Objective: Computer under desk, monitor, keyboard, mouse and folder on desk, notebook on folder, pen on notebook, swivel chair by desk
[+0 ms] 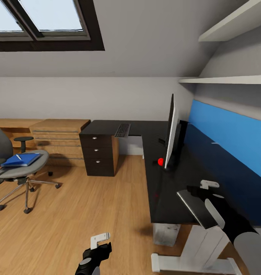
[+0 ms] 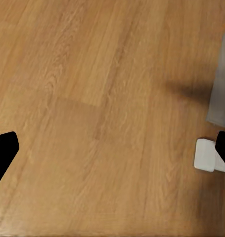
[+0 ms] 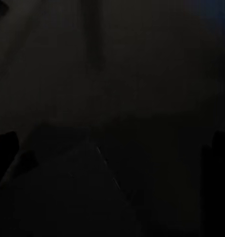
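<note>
Right gripper (image 1: 202,190) over near end of bench (image 1: 161,191), beside dark-grey notebook (image 1: 195,208) lying at bench edge; whether jaws grip it, cannot tell. Monitor (image 1: 170,133) upright beyond right jaws, keyboard (image 1: 122,130) farther off on bench wing. Left gripper (image 1: 101,244) low over wood floor (image 2: 107,98), jaws released, holding nothing. Folder (image 1: 21,159) with pen (image 1: 18,157) on swivel chair (image 1: 19,170), well apart from both jaws.
</note>
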Motion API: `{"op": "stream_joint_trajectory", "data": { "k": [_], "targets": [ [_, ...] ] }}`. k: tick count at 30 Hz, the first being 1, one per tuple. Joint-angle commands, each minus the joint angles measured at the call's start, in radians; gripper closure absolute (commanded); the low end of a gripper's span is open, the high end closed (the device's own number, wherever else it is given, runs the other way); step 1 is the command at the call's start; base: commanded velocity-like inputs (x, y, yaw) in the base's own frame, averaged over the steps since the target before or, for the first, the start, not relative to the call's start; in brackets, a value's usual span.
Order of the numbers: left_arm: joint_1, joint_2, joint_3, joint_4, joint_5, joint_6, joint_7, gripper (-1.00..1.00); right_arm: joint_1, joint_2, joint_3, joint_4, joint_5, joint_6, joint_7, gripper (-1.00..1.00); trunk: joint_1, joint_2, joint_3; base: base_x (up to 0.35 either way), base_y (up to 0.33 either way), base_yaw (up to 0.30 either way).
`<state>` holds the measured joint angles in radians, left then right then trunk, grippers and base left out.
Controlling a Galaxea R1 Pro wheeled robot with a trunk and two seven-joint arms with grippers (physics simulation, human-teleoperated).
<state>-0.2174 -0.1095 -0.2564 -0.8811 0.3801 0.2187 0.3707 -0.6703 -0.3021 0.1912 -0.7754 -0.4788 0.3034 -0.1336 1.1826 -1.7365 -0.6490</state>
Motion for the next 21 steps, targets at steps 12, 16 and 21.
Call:
{"op": "stream_joint_trajectory", "data": {
  "k": [12,16,21],
  "targets": [
    [0.0,0.001,-0.003,-0.002,0.008,0.004,0.008,-1.0,0.0,-0.002,0.005,0.007,-0.018,0.006,-0.013,-1.0,0.0,-0.001,-0.001,-0.137,-0.079,0.0],
    [0.0,0.001,-0.003,-0.002,0.008,0.004,0.008,-1.0,0.0,-0.001,0.006,0.007,-0.018,0.006,-0.014,-1.0,0.0,-0.001,-0.001,-0.015,-0.007,0.0],
    [0.0,0.001,-0.003,-0.001,0.008,0.004,0.008,-1.0,0.0,0.0,0.006,0.006,-0.018,0.006,-0.014,-1.0,0.0,-0.001,-0.001,-0.004,-0.002,0.0]
  ]
}}
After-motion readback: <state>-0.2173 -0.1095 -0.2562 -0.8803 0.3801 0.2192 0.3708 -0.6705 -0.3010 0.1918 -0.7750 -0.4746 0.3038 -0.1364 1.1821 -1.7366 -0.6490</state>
